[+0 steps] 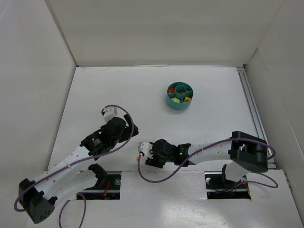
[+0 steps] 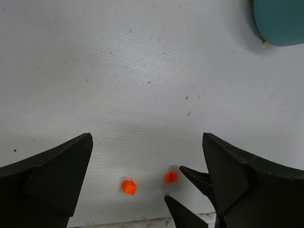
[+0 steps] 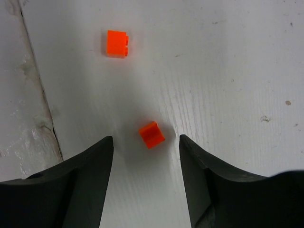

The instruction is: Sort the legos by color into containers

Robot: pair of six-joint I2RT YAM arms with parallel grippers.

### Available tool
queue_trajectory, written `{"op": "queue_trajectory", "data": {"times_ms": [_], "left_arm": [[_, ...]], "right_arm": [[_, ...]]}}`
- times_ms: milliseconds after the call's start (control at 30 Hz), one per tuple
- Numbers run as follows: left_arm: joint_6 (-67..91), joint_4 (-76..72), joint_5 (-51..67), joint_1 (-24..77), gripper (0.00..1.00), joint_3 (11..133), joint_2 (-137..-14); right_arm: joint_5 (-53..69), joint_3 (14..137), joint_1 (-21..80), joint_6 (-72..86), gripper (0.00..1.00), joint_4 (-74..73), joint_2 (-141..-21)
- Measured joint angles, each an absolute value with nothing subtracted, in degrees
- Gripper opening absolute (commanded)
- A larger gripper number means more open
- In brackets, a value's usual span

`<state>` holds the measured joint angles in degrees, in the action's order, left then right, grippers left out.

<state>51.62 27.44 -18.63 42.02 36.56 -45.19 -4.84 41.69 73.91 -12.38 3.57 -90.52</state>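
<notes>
Near the table's (image 1: 95, 95) near edge, the orange brick (image 3: 151, 134) is lying askew right between the right gripper's (image 3: 145, 141) half-spread fingers, touching neither, while the left gripper (image 2: 147, 140) is hanging wide open farther off, with the teal tub (image 1: 180, 95) sitting well apart toward the far edge.

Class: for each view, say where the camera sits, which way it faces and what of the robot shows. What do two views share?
Top external: above and behind, looking down at the table; both arms show.
Left wrist: wrist-mounted, facing the table; open left gripper.
Right wrist: wrist-mounted, facing the table; open right gripper.
Shared: both wrist views show the two orange bricks.
</notes>
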Motion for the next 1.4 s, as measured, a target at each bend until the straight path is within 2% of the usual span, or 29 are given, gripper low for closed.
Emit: {"op": "queue_trajectory", "data": {"times_ms": [133, 200, 333, 400, 633, 833, 967, 1233, 1300, 1400], "left_arm": [[51.6, 27.4, -18.6, 42.1, 1.0, 36.6, -45.2], [51.6, 27.4, -18.6, 42.3, 1.0, 36.6, -45.2], [51.6, 27.4, -18.5, 42.4, 1.0, 36.6, -45.2], [51.6, 27.4, -18.5, 42.4, 1.0, 36.6, -45.3], [51.6, 27.5, -18.5, 43.1, 1.0, 36.6, -45.8], [51.6, 27.5, -18.5, 43.1, 1.0, 36.6, -45.8], [51.6, 27.5, -18.5, 43.1, 1.0, 36.6, -45.9], [51.6, 27.4, -18.4, 43.1, 1.0, 36.6, -46.4], [51.5, 27.4, -18.2, 43.1, 1.0, 36.6, -46.5], [51.5, 27.2, -18.0, 43.1, 1.0, 36.6, -47.1]], "right_arm": [[-6.1, 41.8, 73.9, -11.7, 0.59, 4.0, -90.7], [-6.6, 41.8, 73.9, -11.4, 0.49, 4.5, -91.0], [-7.8, 42.5, 73.9, -10.6, 0.44, 5.7, -92.4], [-8.2, 42.9, 73.9, -10.5, 0.36, 6.1, -93.1], [-8.7, 43.3, 73.9, -10.0, 0.17, 6.9, -93.8], [-9.5, 42.6, 73.9, -9.5, 0.12, 4.9, -91.3], [-10.1, 42.3, 73.9, -9.3, 0.15, 4.4, -87.4], [-16.7, 41.8, 72.3, 0.0, 0.37, -3.1, -81.9], [-17.9, 40.3, 69.4, 4.6, 0.38, -6.2, -79.5], [-19.4, 36.3, 62.5, 11.4, 0.53, -10.8, -74.5]]}}
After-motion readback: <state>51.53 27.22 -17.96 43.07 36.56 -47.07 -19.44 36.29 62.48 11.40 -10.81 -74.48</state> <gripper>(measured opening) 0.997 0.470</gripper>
